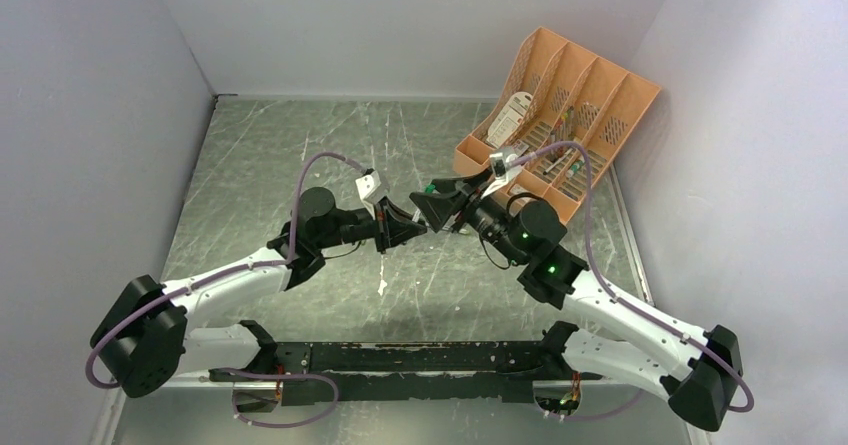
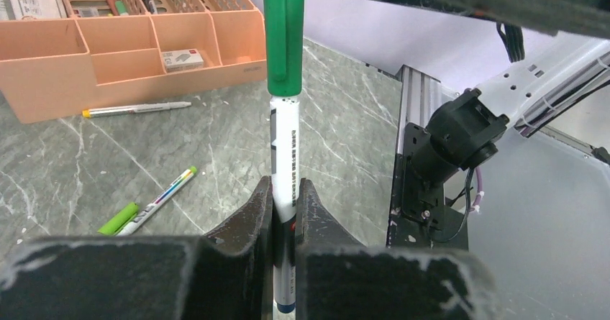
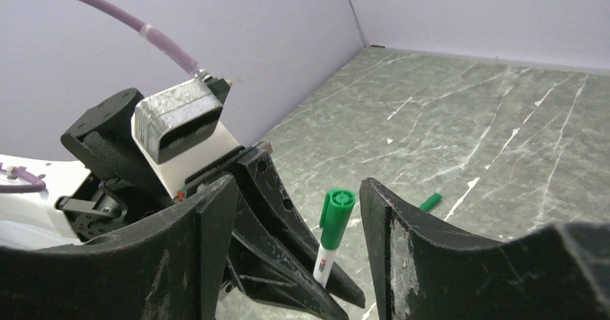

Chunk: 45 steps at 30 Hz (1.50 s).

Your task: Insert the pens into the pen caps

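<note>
Pale grey-white marker pen (image 2: 285,147) pinched in left claw (image 2: 285,190), bright green plastic cylindrical cap (image 2: 284,39) on its tip; right claw (image 3: 296,183) wide, clear; capping likely done; next, lay down gently.

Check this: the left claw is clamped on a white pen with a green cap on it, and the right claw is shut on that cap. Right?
No. The right claw is open: the right wrist view shows its jaws apart on either side of the green cap, not touching it. The left claw is indeed clamped on the capped white pen.
</note>
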Each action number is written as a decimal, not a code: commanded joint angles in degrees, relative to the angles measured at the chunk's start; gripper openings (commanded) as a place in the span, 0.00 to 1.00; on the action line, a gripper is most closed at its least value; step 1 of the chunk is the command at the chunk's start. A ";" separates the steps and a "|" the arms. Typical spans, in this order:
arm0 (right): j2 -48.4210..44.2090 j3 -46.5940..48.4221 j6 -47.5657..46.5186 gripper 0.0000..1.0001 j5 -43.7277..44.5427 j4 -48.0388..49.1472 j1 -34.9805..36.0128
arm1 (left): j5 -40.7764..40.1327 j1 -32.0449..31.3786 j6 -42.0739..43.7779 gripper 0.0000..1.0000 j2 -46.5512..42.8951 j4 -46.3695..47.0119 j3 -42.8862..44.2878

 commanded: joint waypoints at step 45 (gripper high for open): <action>7.29 -7.07 7.57 0.00 -9.47 0.66 0.34 | 1.07 0.03 6.00 0.07 6.93 1.69 25.89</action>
